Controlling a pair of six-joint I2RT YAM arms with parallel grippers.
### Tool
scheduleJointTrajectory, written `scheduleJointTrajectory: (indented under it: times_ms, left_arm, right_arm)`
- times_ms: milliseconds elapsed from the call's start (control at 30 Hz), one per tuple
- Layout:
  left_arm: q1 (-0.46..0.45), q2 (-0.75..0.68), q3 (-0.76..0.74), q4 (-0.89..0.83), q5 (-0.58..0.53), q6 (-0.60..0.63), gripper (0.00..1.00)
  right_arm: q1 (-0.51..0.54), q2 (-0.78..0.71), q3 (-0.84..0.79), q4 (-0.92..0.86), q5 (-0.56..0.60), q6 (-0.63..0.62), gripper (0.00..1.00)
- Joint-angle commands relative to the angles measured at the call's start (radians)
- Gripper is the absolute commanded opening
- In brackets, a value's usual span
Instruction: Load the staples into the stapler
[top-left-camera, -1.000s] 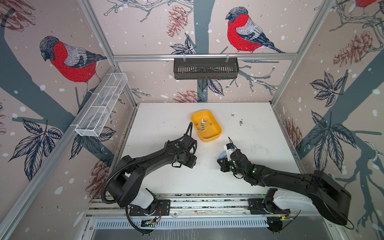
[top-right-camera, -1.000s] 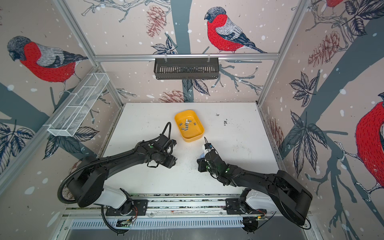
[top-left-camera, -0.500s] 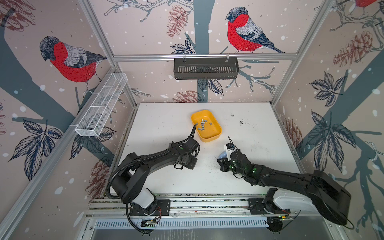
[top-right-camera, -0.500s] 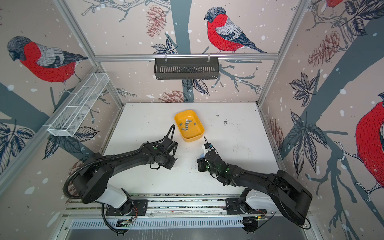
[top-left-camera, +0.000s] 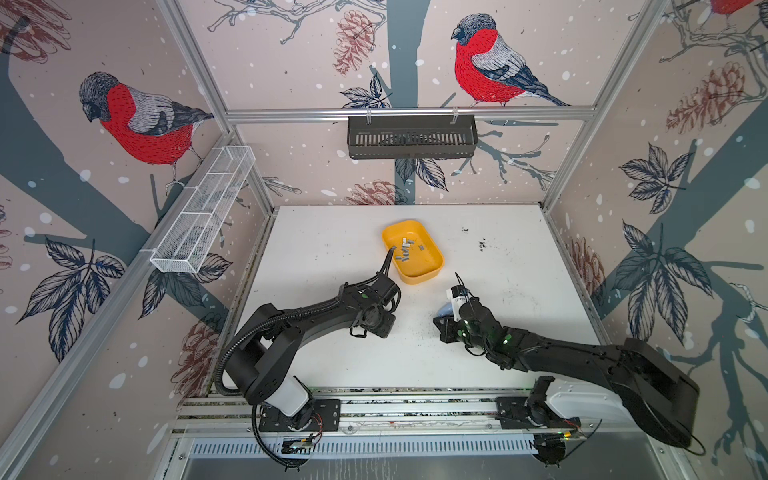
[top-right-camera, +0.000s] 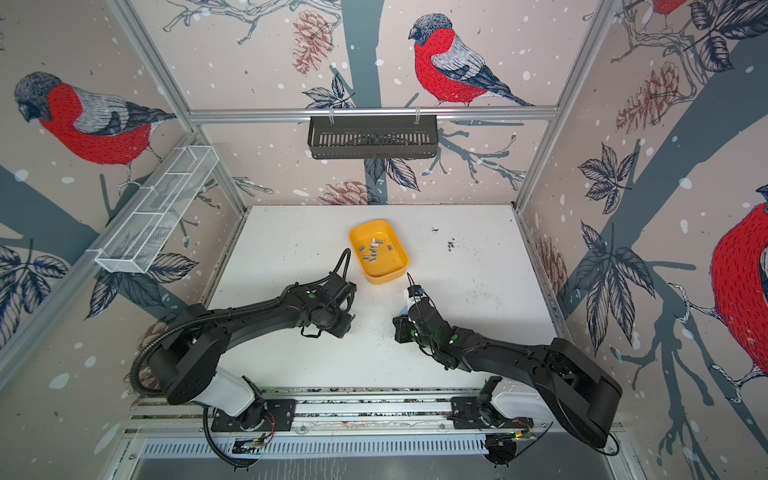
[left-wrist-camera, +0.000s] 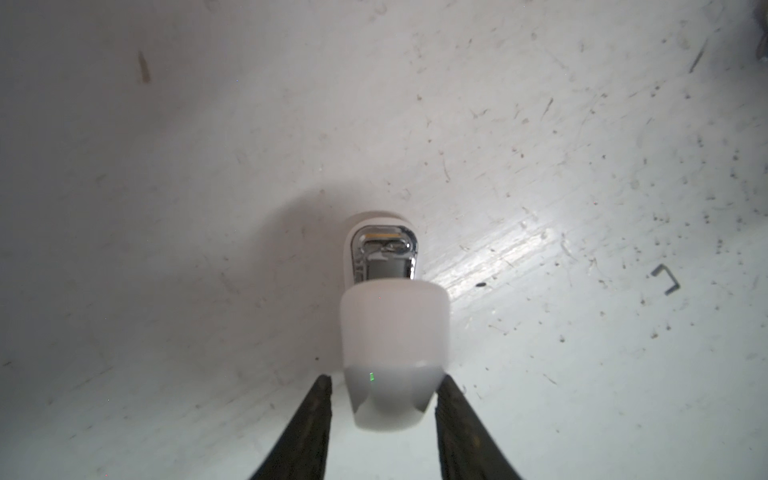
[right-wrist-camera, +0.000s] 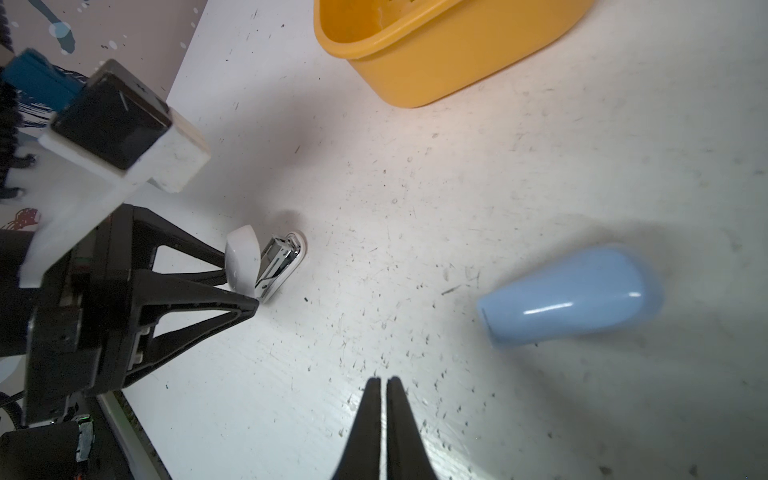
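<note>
We are looking down at a scuffed white table (top-left-camera: 324, 249) where two black robot arms are reaching in from the near edge. The left arm (top-left-camera: 307, 309) is bending toward the middle. Its left gripper (left-wrist-camera: 384, 378) is standing with fingers apart on either side of the raised lid of a white mini stapler (left-wrist-camera: 392, 324), and a sliver of table is showing between one finger and the lid. The right arm (top-left-camera: 561, 353) is stretching in from the other side, and its right gripper (right-wrist-camera: 384, 380) is pointing at the table with its fingers pressed together, holding nothing. A yellow tray (top-left-camera: 417, 277) is sitting just beyond both wrists. A blue stapler (right-wrist-camera: 569, 295) is lying just beside the right gripper, not touching it. The white mini stapler is resting on the table with its metal channel showing; we cannot tell what is inside it. The staples (top-left-camera: 405, 249) are lying loose in the tray, and a single loose staple (left-wrist-camera: 667, 279) is lying on the table nearby.
</note>
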Motion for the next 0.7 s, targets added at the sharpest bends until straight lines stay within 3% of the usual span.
scheduleJointTrajectory:
  times_ms: [0,433,667]
  left_arm:
    - [-0.001,0.009,0.006,0.013,0.005,0.008,0.43]
    - [-0.003,-0.029,0.024,-0.002,0.013,0.052,0.15]
    - [-0.008,-0.106,0.075,0.017,0.109,0.152,0.08]
  right_arm:
    - [0.001,-0.003,0.002,0.012,0.007,-0.005,0.08]
    - [-0.002,-0.01,-0.009,0.021,-0.001,0.012,0.08]
    - [-0.069,-0.068,-0.024,0.038,-0.13,0.062,0.09]
